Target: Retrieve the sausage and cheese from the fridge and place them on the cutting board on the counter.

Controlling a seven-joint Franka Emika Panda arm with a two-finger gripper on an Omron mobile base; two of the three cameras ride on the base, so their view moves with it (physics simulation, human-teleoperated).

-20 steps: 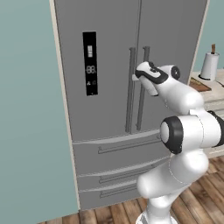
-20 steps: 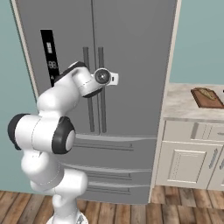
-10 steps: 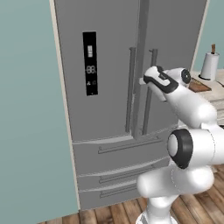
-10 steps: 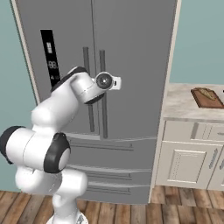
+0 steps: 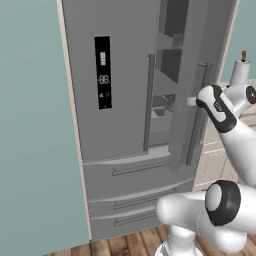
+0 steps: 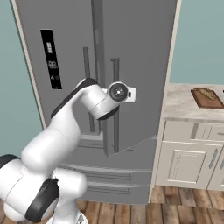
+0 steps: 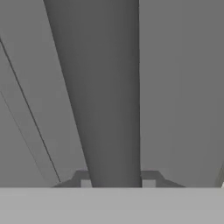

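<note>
The grey fridge [image 5: 115, 130] has its right door [image 6: 140, 65] swung partly open, and bare interior shelves [image 5: 169, 65] show in the gap. My gripper [image 7: 116, 179] is shut on that door's vertical bar handle [image 7: 105, 87], which runs up between my fingertips [image 7: 83, 178]. In the left base view the gripper [image 5: 194, 102] sits at mid-height on the handle. The brown cutting board [image 6: 205, 97] lies on the pale counter [image 6: 181, 105] to the right of the fridge. The sausage and the cheese are out of view.
The left door stays closed, with its bar handle [image 5: 149, 100] and black display panel [image 5: 103, 72]. Lower drawers [image 5: 135, 170] run under the doors. Cream cabinet fronts [image 6: 186, 157] stand under the counter, and a paper towel holder [image 5: 240, 72] rises behind my arm.
The right fridge door has gone from closed to partly open. My arm pulled back with the handle held in the shut gripper, and the shelves came into sight.
</note>
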